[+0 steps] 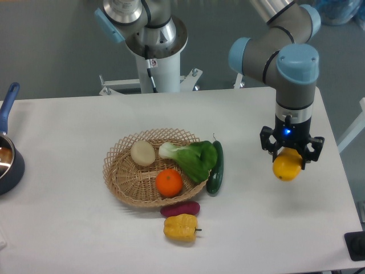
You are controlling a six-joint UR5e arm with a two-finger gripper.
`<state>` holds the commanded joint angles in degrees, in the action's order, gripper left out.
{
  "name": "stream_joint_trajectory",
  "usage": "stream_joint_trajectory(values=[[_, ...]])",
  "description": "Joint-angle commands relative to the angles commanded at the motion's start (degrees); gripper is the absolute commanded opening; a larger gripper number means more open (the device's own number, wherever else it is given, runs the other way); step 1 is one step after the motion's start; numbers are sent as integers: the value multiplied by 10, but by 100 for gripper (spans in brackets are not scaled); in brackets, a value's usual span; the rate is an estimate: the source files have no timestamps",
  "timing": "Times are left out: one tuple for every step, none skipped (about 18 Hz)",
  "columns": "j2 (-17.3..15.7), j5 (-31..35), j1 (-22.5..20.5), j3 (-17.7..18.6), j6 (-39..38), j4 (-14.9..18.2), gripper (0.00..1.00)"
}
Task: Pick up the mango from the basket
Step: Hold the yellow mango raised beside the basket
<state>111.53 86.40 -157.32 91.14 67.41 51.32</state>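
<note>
Camera: gripper [288, 158] clamped around mango [287, 166], well right of basket [117, 165].

Woven wicker basket [122, 171]; smooth, seemingly glossy mango [287, 166].

1. Yellow mango [287, 166], black gripper [291, 153] with a blue light.
2. Light tan woven basket [122, 180].
3. Orange [169, 182] orange fruit, cream round vegetable [142, 152], green leafy vegetable [193, 158].
4. Dark green cucumber [215, 171], purple vegetable [180, 208], yellow pepper [181, 227].
5. White table [68, 148].
</note>
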Motion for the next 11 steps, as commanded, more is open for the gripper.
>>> stream_joint_trajectory(values=[[-1, 0, 0, 0, 1, 2, 60], [-1, 2, 0, 0, 1, 3, 60], [-1, 6, 0, 1, 1, 3, 60], [-1, 9, 0, 2, 1, 3, 60], [-1, 11, 0, 0, 1, 3, 60], [-2, 16, 0, 0, 1, 7, 59], [-2, 24, -1, 0, 1, 12, 60], [-3, 28, -1, -1, 1, 15, 60], [-3, 30, -1, -1, 1, 15, 60], [-3, 31, -1, 0, 1, 15, 60], [-3, 31, -1, 2, 0, 14, 60]])
